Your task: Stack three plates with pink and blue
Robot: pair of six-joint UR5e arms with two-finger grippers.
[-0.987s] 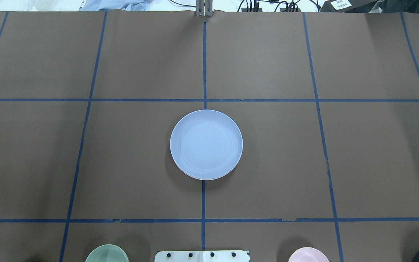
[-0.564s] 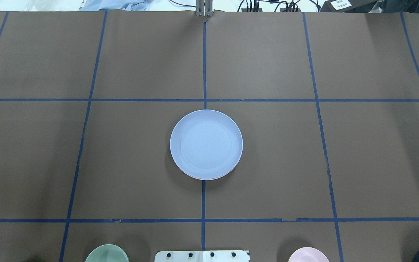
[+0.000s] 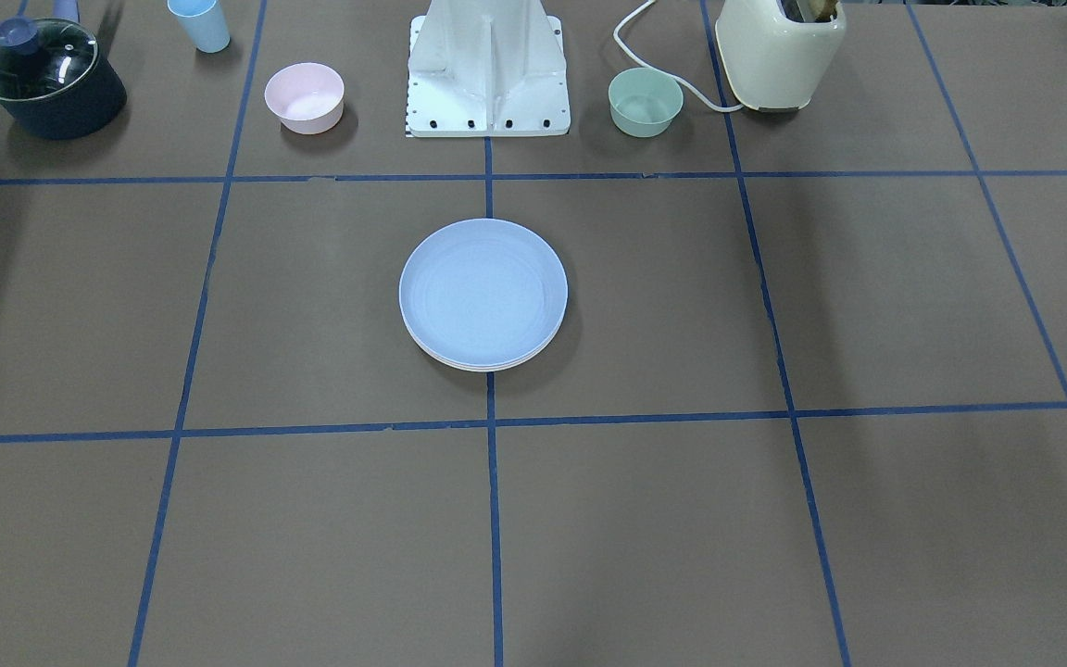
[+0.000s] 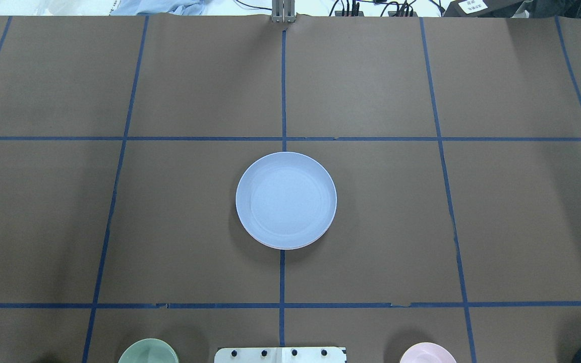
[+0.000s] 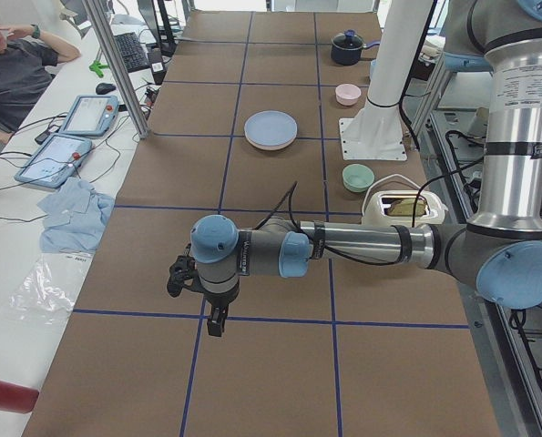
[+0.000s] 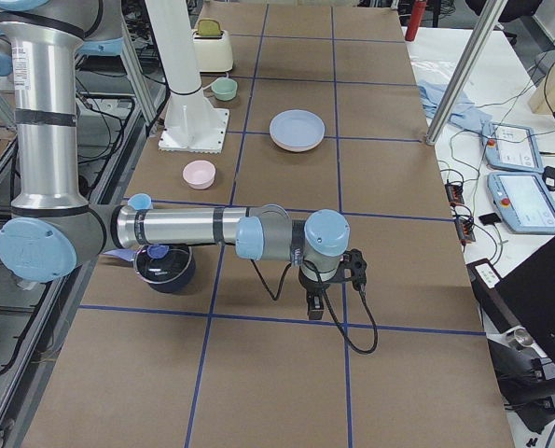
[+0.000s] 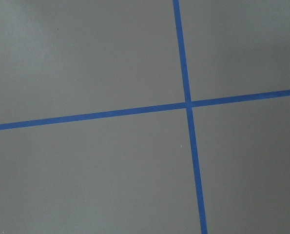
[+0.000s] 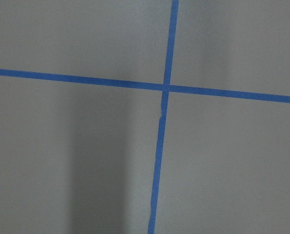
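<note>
A stack of plates with a blue plate on top [image 4: 285, 200] sits at the table's centre; a pale pink rim shows under its edge in the front-facing view [image 3: 483, 292]. The stack also shows in the side views [image 5: 271, 129] [image 6: 298, 129]. My left gripper [image 5: 214, 326] hangs over bare table far from the stack, toward the table's left end. My right gripper [image 6: 314, 308] hangs likewise toward the right end. I cannot tell whether either is open or shut. Both wrist views show only brown paper and blue tape.
Near the robot's base plate [image 3: 487, 120] stand a pink bowl [image 3: 304, 96], a green bowl [image 3: 645, 101], a cream toaster [image 3: 779, 51], a dark lidded pot [image 3: 47, 79] and a light blue cup [image 3: 200, 23]. An operator sits beyond the far edge [image 5: 11, 73].
</note>
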